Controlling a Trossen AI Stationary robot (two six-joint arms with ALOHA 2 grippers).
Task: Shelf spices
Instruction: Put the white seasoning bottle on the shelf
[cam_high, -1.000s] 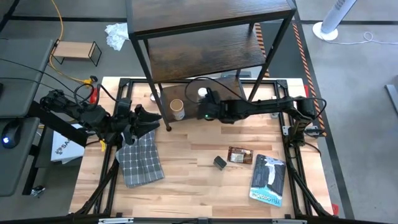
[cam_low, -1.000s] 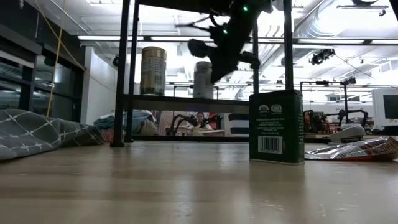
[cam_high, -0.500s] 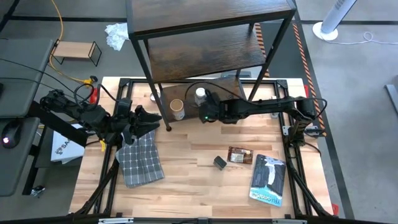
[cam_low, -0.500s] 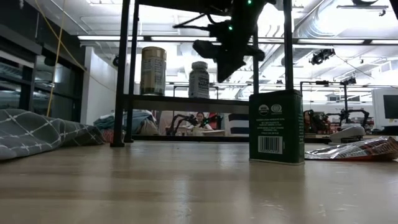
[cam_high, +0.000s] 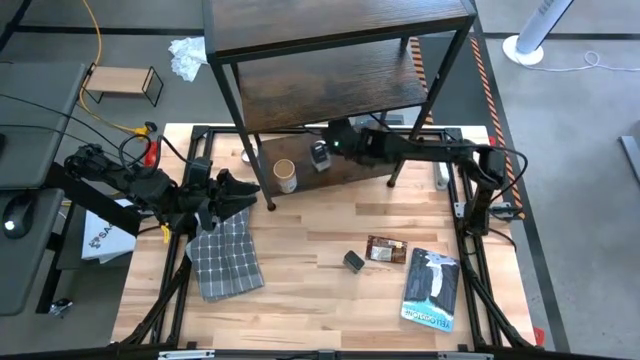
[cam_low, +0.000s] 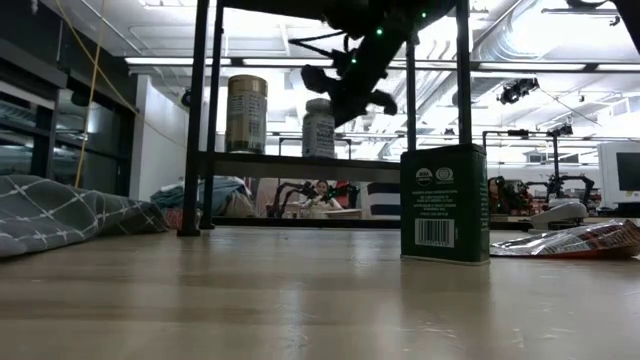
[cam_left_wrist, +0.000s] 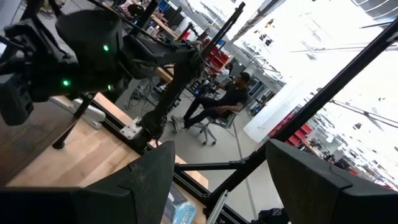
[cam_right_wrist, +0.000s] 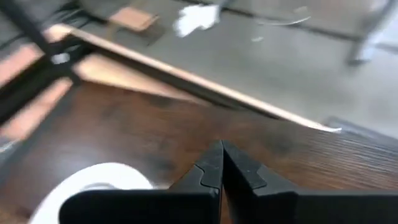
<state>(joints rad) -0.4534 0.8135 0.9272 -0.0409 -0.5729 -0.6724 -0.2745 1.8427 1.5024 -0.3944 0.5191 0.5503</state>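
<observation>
I see white-capped jar upright, long axis vertical, on shelf lowest board beside tan canister. Right gripper fingers together above it; left gripper fingers apart over counter.

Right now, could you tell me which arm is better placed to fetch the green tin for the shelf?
The right arm, I'd judge. Its gripper is shut and empty by the white-capped jar on the shelf, on the green tin's side. The left gripper waits over the grey cloth, farther off.
</observation>
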